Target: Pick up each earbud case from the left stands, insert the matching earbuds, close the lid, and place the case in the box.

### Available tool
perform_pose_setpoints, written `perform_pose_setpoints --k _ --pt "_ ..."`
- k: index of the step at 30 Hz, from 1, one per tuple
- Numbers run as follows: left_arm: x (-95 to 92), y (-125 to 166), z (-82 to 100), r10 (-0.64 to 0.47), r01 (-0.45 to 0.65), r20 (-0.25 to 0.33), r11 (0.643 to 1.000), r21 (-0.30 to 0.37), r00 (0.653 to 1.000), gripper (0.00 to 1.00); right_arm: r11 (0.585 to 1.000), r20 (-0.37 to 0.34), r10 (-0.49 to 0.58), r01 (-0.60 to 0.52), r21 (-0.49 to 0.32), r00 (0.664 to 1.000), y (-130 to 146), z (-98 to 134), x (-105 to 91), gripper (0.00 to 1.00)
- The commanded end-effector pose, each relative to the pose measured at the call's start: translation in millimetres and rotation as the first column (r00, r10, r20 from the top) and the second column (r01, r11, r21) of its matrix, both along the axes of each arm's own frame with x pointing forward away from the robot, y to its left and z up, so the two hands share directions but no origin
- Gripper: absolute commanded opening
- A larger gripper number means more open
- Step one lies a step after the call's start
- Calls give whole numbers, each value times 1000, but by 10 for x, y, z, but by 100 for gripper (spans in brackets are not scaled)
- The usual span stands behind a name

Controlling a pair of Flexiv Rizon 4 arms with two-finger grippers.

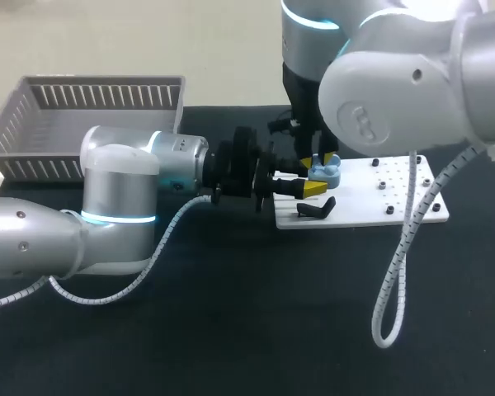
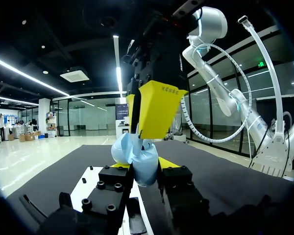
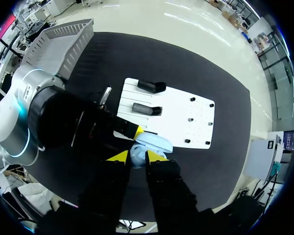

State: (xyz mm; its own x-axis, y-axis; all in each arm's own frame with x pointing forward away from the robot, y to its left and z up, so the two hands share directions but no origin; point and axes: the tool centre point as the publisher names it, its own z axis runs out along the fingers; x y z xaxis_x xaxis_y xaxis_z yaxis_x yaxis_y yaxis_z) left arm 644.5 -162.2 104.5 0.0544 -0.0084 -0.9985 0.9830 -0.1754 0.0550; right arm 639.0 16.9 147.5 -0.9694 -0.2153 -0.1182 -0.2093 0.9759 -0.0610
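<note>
Right gripper (image 3: 136, 156): gripping earbud case (image 1: 323, 172) from above, centre frame.
Left gripper (image 2: 143, 166): clamping earbud case above white plate (image 1: 371, 202).

pale blue case (image 1: 323, 171), white board (image 1: 371, 198), grey box (image 1: 99, 95)

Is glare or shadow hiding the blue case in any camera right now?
Head view: no glare, but the right arm covers part of the blue case. Left wrist view: bright background, yet the case is evenly lit. Right wrist view: the case is partly shaded by the right gripper.
</note>
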Motion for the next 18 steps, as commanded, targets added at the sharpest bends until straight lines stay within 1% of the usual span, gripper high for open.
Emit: perform_pose_setpoints --k 1,18 --pt "-4 0 -3 2 -2 1 1000 -1 1000 0 1000 15 2 -2 6 1000 -24 -21 -57 0" --pt "-4 0 -3 2 -2 1 1000 -1 1000 0 1000 29 4 -4 13 1000 -11 -61 -21 0"
